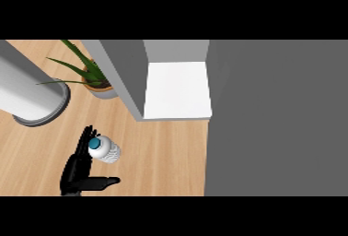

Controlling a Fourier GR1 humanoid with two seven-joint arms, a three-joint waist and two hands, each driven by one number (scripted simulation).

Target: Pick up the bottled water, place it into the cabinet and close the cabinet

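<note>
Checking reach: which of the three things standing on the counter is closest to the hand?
The bottled water with the teal cap, right beside the left hand; the potted plant and grey cylinder stand farther back.

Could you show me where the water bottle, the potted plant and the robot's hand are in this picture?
Bottled water (104,150): head view, on its white ribbed body just below the teal cap.
Potted plant (101,89): head view, on the pot's rim.
Left hand (77,171): head view, on the black palm.

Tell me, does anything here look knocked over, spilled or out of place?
Nothing stands out. The bottled water stands upright on the counter beside the left hand, the potted plant is upright, and the cabinet stands open.
</note>
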